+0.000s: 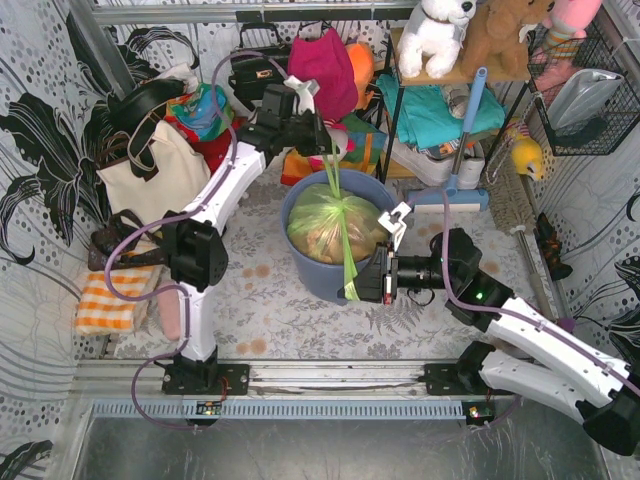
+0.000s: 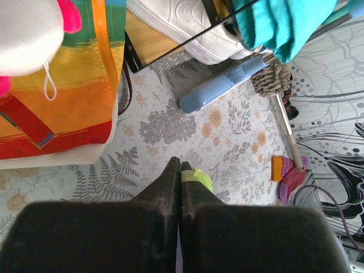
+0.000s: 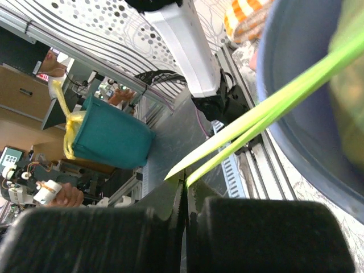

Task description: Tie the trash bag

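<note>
left pincer: clamped, arm stretched far forward | right pincer: clamped, forearm level, pointing left

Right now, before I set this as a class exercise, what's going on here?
Two robot arms are tying the trash bag, which sits in a blue-grey bin. The left gripper is shut on one green tail, pulled beyond the far rim; the right gripper is shut on the other, pulled over the near rim. Both tails look taut.
</note>
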Motion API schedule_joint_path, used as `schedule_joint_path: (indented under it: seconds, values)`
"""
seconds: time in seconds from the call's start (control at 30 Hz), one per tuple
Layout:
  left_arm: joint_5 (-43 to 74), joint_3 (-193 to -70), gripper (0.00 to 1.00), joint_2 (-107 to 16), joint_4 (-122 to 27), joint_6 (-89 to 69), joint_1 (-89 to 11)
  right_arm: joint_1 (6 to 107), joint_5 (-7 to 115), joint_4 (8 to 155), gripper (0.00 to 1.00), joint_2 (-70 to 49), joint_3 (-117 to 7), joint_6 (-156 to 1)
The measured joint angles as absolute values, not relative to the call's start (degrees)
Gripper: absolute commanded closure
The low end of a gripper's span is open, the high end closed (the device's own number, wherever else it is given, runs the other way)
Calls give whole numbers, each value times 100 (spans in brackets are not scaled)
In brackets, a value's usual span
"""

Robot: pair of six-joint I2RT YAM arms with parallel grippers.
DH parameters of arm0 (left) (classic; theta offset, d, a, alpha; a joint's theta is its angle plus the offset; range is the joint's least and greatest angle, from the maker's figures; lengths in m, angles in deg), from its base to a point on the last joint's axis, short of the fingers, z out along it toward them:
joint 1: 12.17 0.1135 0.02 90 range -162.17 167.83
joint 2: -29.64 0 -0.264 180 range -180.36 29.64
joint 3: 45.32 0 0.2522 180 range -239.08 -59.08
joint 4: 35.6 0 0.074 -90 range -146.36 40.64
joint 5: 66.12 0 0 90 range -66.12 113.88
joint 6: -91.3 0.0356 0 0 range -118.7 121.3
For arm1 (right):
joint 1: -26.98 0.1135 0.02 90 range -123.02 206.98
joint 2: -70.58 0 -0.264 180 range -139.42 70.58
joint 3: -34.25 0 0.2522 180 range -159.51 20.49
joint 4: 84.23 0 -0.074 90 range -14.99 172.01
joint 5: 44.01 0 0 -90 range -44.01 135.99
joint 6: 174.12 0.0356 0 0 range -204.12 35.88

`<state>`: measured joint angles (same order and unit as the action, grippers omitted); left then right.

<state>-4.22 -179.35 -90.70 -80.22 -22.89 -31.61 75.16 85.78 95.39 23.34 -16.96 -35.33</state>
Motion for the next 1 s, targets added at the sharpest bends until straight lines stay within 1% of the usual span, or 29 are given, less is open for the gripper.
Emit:
schedule_joint_path:
  seconds: [0.1, 0.23, 0.37, 0.53, 0.8, 1.0]
  values:
    - [-424, -17728, 95, -8814, -7803, -2284, -3091, 7516, 8582, 9262, 97, 2213, -2166, -3594]
    - [-487, -17537, 95, -8392, -7392, -2311, -2914, 7547, 8534, 8554, 97, 1824, -3058, -3876]
    - [-662, -17262, 95, -7907, -6610, -2492, -2728, 7678, 8401, 8003, 95, 1413, -3956, -4166]
    - [-809, -16757, 95, -7277, -5633, -2767, -2696, 7833, 8182, 7695, 98, 1042, -4728, -4529]
    - [-822, -16720, 95, -7081, -5410, -2752, -3135, 7853, 7939, 7579, 97, 764, -4771, -4776]
    - [-854, -16705, 94, -7078, -5416, -2789, -3176, 7883, 7496, 7568, 94, 773, -4776, -4912]
